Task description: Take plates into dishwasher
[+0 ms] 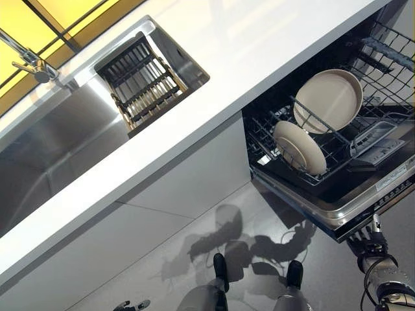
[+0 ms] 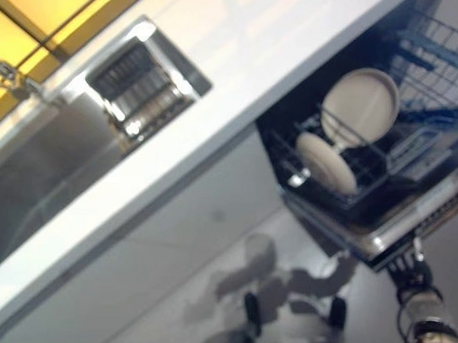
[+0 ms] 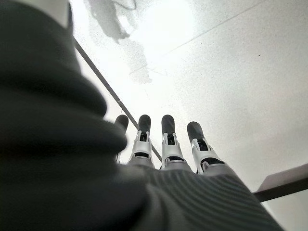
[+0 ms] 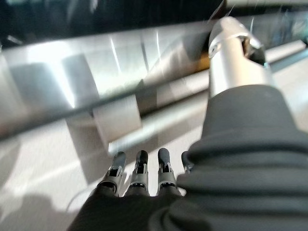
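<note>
Two cream plates, far plate and near plate, stand on edge between rack tines in dishwasher, at right under white counter; upright slots keep faces exposed for washing. Drying rack in sink, far left, holds none. Right hand just below open door edge, fingers straight, gripping nothing, probably ready for closing. Left hand low over floor, fingers relaxed, empty.
</note>
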Controlling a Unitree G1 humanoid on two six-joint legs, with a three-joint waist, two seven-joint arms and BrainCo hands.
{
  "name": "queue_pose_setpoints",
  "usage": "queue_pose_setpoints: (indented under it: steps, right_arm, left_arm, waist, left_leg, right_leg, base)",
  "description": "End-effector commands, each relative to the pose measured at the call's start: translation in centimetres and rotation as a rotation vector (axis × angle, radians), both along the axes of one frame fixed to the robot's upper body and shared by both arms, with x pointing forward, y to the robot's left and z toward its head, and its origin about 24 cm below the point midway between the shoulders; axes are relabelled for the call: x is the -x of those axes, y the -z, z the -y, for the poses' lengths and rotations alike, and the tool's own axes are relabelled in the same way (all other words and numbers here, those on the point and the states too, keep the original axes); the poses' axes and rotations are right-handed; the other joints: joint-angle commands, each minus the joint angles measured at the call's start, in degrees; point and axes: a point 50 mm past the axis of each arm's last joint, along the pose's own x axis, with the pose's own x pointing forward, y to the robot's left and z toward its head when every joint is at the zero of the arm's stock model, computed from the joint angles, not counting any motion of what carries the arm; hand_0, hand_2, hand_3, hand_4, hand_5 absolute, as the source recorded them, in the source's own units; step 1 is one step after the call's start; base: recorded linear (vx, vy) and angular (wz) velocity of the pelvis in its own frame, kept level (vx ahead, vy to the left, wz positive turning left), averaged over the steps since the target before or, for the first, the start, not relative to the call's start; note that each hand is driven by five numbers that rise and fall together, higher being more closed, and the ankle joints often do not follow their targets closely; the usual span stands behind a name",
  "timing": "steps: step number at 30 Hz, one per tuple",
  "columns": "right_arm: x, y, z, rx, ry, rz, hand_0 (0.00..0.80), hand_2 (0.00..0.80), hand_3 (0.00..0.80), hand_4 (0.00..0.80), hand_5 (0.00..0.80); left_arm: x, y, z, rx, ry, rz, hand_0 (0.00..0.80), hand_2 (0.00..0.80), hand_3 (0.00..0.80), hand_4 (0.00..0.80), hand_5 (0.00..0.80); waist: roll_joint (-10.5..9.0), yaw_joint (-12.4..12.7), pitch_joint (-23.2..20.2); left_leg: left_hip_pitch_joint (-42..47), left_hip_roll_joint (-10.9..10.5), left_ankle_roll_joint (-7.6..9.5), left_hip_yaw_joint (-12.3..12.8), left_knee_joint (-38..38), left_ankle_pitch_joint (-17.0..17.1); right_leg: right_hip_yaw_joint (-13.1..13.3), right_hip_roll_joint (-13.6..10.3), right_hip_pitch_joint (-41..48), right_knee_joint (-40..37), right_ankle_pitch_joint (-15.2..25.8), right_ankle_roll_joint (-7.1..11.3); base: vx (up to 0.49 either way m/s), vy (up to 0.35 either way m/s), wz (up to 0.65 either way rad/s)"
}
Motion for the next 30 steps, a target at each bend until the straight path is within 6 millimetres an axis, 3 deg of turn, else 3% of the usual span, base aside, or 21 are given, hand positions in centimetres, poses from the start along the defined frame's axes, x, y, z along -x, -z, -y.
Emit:
queue_pose_setpoints:
  steps: [1,7,15,30]
  right_arm:
    - [-7.6,-8.6,-1.7,0.123,-0.198,0.352,0.000,0.000,0.000,0.000,0.000]
    - [-10.8,-13.0,-4.1,0.169,-0.303,0.491,0.000,0.000,0.000,0.000,0.000]
    - [-12.9,-17.1,-5.8,0.181,-0.328,0.616,0.000,0.000,0.000,0.000,0.000]
    - [-13.8,-18.7,-7.3,0.165,-0.323,0.686,0.000,0.000,0.000,0.000,0.000]
  left_arm:
    - [1.5,0.2,-0.8,-0.018,0.037,-0.072,0.000,0.000,0.000,0.000,0.000]
    - [1.8,0.2,-1.2,-0.024,0.062,-0.088,0.000,0.000,0.000,0.000,0.000]
    - [1.5,-0.3,-2.1,-0.059,0.093,-0.084,0.000,0.000,0.000,0.000,0.000]
    - [1.2,-1.2,-4.5,-0.138,0.150,-0.099,0.000,0.000,0.000,0.000,0.000]
  waist:
    - [0.05,3.1,-2.5]
    - [-0.99,4.5,-3.5]
    - [-2.17,6.4,-4.5]
    - [-7.13,8.5,-6.9]
  left_leg:
    - [-1.0,-2.8,2.01,-1.3,0.9,-2.5]
    - [0.4,-2.8,1.77,-2.3,0.6,-2.9]
    - [1.3,-2.4,1.93,-3.1,-0.3,-2.8]
    - [3.8,-0.9,2.15,-3.9,-2.0,-3.3]
  right_leg:
    - [-2.4,0.5,-6.2,18.0,-14.2,-7.79]
    - [-2.6,0.6,-4.6,17.2,-14.4,-7.46]
    - [-3.8,1.0,-2.7,15.1,-12.9,-7.05]
    - [-5.6,2.6,2.2,9.0,-9.5,-5.81]
  base:
    - [0.032,0.017,0.05]
    - [0.034,0.010,0.03]
    - [0.018,-0.002,0.04]
    - [0.033,-0.028,0.08]
